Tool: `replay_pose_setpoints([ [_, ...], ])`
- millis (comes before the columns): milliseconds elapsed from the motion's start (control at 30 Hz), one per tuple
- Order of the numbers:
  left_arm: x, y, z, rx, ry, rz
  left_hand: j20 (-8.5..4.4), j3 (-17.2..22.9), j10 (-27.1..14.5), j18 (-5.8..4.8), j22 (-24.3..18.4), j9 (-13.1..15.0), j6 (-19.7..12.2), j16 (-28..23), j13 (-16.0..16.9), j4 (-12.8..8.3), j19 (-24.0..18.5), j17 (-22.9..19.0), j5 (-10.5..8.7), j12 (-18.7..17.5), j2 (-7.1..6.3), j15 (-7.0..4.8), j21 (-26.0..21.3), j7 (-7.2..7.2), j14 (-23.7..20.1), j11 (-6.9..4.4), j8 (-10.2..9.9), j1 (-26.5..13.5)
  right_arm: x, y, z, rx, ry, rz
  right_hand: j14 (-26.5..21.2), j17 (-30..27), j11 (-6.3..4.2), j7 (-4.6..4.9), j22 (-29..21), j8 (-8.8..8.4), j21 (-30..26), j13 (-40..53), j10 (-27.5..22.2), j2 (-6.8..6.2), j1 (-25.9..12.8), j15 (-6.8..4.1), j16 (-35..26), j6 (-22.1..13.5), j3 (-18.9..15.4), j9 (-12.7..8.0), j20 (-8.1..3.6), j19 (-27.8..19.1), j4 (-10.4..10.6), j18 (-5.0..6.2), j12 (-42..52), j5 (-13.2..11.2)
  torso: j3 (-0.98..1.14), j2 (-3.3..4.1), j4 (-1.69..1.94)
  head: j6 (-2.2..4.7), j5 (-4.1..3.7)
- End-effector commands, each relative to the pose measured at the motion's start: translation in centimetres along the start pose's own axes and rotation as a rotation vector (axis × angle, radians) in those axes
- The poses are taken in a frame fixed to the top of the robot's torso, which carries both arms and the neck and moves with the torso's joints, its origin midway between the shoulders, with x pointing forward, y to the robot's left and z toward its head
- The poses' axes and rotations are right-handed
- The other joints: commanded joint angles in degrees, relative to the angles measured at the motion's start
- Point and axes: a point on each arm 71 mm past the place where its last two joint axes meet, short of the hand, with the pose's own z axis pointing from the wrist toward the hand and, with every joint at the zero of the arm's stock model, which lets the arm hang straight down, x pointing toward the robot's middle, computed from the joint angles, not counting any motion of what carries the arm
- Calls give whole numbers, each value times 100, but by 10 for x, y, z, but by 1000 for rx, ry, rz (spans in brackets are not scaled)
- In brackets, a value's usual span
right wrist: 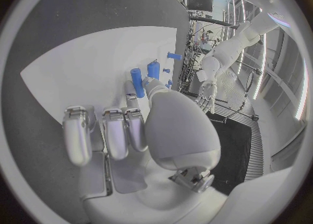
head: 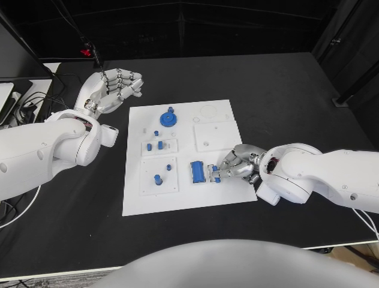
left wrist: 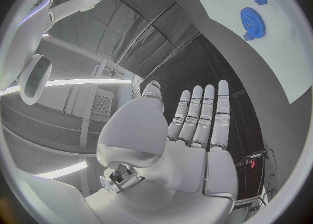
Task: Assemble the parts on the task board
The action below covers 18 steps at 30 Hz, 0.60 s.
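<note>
Arms first: the left one is reaching in over the black table (head: pixel 276 84) and lifting its left hand (head: pixel 113 86) clear of the surface, just off the far left corner of the task board (head: pixel 220 192). Its fingers (left wrist: pixel 204 114) are standing straight and side by side, palm open, holding nothing and touching nothing.

The right arm is lying low across the table's near right side, with the right hand (head: pixel 234 165) resting over the board's near right edge. Its fingers (right wrist: pixel 111 130) are curling inward and its thumb is stretching toward a small blue part (head: pixel 215 173); whether it is actually pinching that piece I cannot tell. Just beside it, an upright blue block (head: pixel 196 172) is standing on the board.

Farther along the board, a blue gear (head: pixel 168 117) is sitting near the far end. Small blue pegs (head: pixel 155 145) are standing in an oblong plate at the middle left, and another peg (head: pixel 158 179) is standing in the near left plate.
</note>
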Motion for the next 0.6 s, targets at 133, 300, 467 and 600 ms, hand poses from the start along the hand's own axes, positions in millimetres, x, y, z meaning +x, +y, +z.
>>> replay_pose_setpoints([
  [133, 0, -1, 1, 5, 4, -8, 2, -25, 6, 59, -6, -4, 52, 22, -9, -7, 30, -9, 38, 40, 0, -7, 20, 355, 35, -50, 24, 75, 2, 4, 0, -11, -8, -47, 605, 1507, -3, 28, 1509, -25, 17, 1504, 586, 5, -32, -34, 14, 2, -50, -1, -30, 597, 12, -42, 15, -15, 3, -1, 3, -1, 11],
  [300, 0, -1, 1, 5, 4, -8, 2, -27, 8, 59, -8, -4, 53, 24, -9, -7, 30, -11, 39, 41, 3, -8, 21, 354, 35, -50, 24, 77, 3, 6, 1, -15, -10, -60, 605, 1507, 2, 35, 1509, -37, 17, 1504, 586, -1, -39, -35, 14, -11, -76, -3, -31, 597, 19, -42, 15, -33, -1, -3, 0, -1, 11],
  [467, 1, -1, 1, 5, 5, -8, 2, -27, 8, 59, -8, -4, 53, 24, -9, -7, 30, -11, 39, 41, 3, -8, 21, 354, 35, -50, 24, 77, 3, 7, 1, -18, -16, -83, 605, 1507, 11, 48, 1509, -53, 17, 1504, 586, -17, -52, -32, 14, -38, -132, -3, -30, 597, 32, -42, 15, -71, 1, -3, 2, -1, 14],
  [600, 1, -1, 1, 5, 5, -8, 2, -27, 8, 59, -8, -4, 53, 24, -9, -7, 30, -11, 39, 41, 3, -8, 21, 354, 35, -50, 24, 77, 4, 8, 1, -15, -18, -96, 605, 1507, 20, 58, 1509, -47, 17, 1504, 586, -27, -73, -26, 14, -60, -193, 4, -26, 597, 51, -42, 15, -117, 1, 0, 0, -1, 15],
])
